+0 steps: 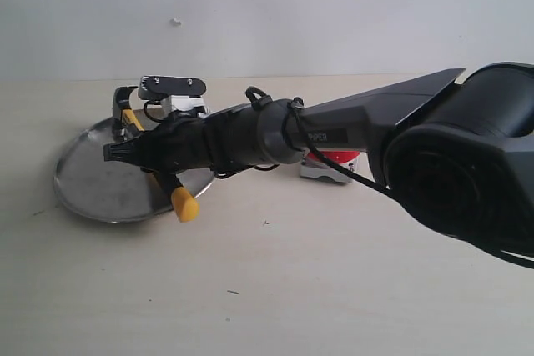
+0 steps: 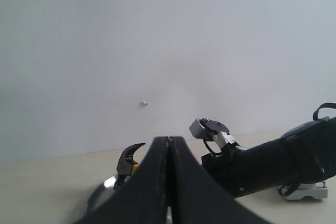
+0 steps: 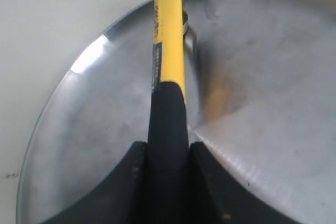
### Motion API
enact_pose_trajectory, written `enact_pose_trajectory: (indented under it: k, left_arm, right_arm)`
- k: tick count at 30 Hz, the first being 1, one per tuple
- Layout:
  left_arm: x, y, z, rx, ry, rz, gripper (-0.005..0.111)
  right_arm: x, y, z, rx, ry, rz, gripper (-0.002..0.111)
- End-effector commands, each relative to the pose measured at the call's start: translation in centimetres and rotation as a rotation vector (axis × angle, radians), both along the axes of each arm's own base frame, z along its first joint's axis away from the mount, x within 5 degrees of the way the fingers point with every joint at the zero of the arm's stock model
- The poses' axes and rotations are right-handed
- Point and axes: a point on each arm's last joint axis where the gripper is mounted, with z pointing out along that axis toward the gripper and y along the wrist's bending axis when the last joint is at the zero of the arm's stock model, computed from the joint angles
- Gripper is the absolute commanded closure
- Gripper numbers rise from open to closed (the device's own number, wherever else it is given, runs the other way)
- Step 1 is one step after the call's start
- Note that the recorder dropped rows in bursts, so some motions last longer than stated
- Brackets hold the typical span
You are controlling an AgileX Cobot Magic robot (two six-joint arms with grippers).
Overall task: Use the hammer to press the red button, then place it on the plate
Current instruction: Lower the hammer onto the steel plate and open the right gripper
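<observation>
One hammer, pinched at its black grip by the right gripper, stretches across the plate, yellow end past the rim; the red button peeks out behind that arm, and the left gripper is pressed together.

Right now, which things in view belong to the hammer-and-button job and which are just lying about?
Job: hammer, held by the right gripper over the plate; red button, partly hidden behind the right arm.
Just there: left gripper, shut, holding nothing; dark specks on the table; white mark on the wall.
</observation>
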Motion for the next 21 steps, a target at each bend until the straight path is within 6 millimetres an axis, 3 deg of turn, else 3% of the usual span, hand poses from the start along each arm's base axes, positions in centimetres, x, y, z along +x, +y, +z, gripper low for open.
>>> enact_pose_trajectory:
  k: [1, 9, 21]
  left_arm:
    - [-0.02, 0.0, -0.12, 0.005, -0.001, 0.0, 0.107]
    - [-0.02, 0.0, -0.12, 0.005, -0.001, 0.0, 0.107]
    - [-0.02, 0.0, -0.12, 0.007, -0.001, 0.0, 0.107]
  right_arm:
    - [0.13, 0.32, 1.65, 0.009, -0.052, 0.033, 0.108]
    - [0.15, 0.3, 1.64, -0.006, -0.068, 0.044, 0.107]
    - [0.51, -0.09, 1.54, -0.041, -0.086, -0.001, 0.078]
